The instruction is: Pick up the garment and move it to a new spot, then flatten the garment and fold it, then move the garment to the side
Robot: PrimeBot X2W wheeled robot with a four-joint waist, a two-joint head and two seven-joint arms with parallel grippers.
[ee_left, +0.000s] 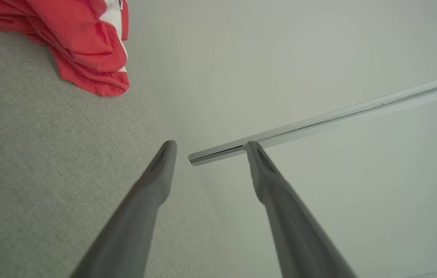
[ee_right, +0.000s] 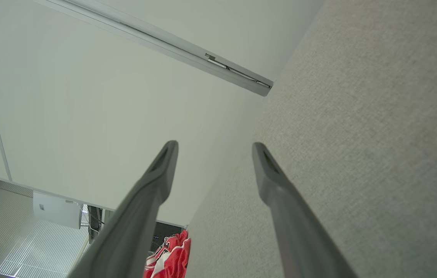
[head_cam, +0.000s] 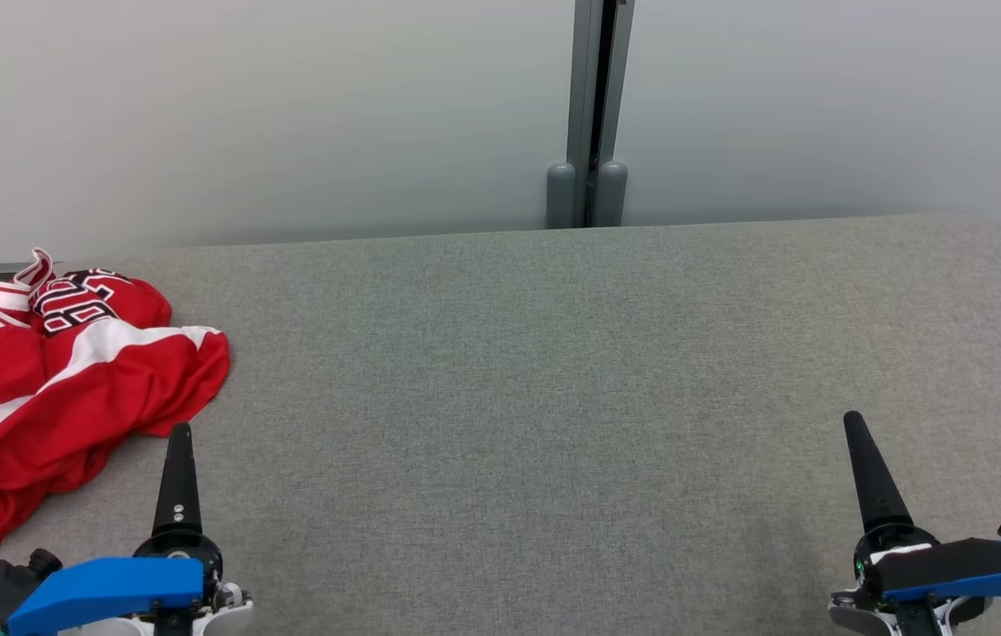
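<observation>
The garment [head_cam: 67, 380] runs off the head view's left edge.

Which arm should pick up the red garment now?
Left. The crumpled red garment lies at the table's left edge, just ahead and left of the left gripper, which is open. The right gripper, also open, sits on the opposite side of the table.

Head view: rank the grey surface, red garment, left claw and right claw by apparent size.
1. the grey surface, largest by far
2. the red garment, crumpled at the left edge
3. the left claw and right claw: they look alike, so unranked
</observation>
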